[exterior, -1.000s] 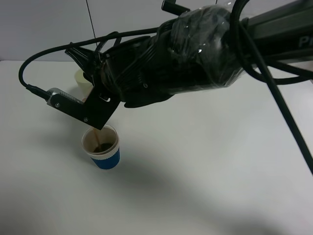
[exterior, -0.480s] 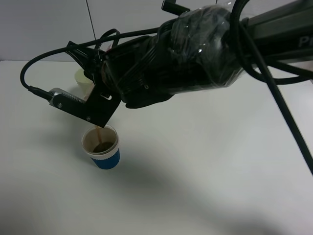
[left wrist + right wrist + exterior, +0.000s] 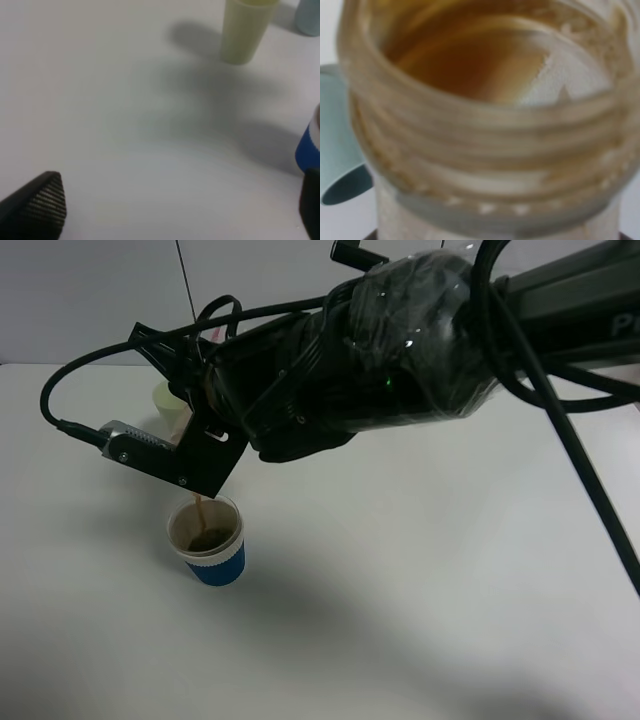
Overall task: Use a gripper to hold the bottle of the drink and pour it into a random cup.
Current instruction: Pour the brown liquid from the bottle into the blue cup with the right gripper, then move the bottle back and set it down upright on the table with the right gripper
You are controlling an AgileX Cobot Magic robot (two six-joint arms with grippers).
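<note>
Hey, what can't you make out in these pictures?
Bottle: right wrist view shows only its blurred neck; the arm hides it in the high view.
Green cup: partly behind the arm in the high view.
Teal cup: cut by the frame edge in both wrist views.
Blue cup: fill level too small to judge.

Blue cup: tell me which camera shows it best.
Exterior high: the whole blue cup shows, open rim and drink inside. Left wrist catches only a blue-and-white sliver at the edge. Right wrist shows none of it; the bottle fills the view.
</note>
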